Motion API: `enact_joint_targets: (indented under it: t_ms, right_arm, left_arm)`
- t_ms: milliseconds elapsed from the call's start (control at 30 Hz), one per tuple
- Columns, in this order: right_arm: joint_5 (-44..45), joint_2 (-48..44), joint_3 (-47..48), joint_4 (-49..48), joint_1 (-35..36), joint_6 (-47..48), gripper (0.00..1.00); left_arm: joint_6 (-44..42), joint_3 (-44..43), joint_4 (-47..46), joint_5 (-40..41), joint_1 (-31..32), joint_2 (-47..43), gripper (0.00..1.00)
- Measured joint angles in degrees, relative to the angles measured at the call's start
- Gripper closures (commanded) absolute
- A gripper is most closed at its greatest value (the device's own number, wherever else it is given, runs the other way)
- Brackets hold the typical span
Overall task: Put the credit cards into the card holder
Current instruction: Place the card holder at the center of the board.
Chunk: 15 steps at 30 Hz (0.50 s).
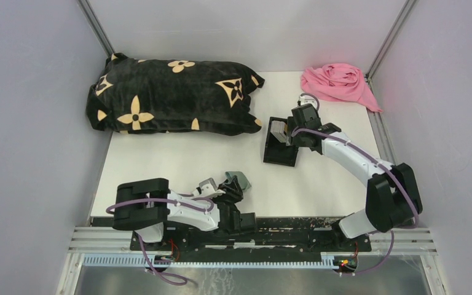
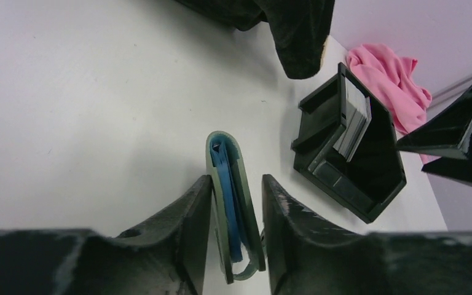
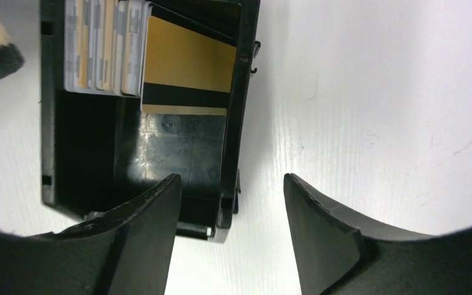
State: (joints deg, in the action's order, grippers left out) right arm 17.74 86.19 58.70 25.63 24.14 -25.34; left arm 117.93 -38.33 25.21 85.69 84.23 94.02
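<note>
Pale lilac walls were seen enclosing a white worktop [image 1: 178,166]. A black flower-print cushion [image 1: 172,95] was noted at the far left and a pink cloth [image 1: 338,83] in the far right corner.

Top view: the card holder [image 1: 241,179] was found near the front edge, at the left jaws. The black box [image 1: 279,150] lay right of centre, with the right jaws over its far end.

Left wrist view: the card holder was seen standing on edge between the left jaws. These were parted around it, one side against it and a sliver of worktop shown at the other. No clamp was judged. One blue card [image 2: 224,184] was seen tucked inside.

Right wrist view: the right jaws were held wide open and empty, astride the box's wall. The remaining credit cards [image 3: 101,49] were seen standing in the box, with a tan card [image 3: 184,61] bearing a black stripe nearest that wall.

Progress was judged early: one card in, the stack left to be moved.
</note>
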Motion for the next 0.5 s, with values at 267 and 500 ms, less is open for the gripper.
enact_joint_targets:
  t_ms: [267, 500]
  right_arm:
    - [0.61, -8.22, 0.0, 3.78, 4.46, -0.11, 0.3]
    - [3.3, -12.57, 0.0, 7.52, 13.57, -1.42, 0.3]
  left_arm:
    - [0.72, -0.33, 4.09, 0.39, 3.28, -1.09, 0.19]
    - [0.72, -0.81, 14.19, 0.39, 7.15, -5.75, 0.05]
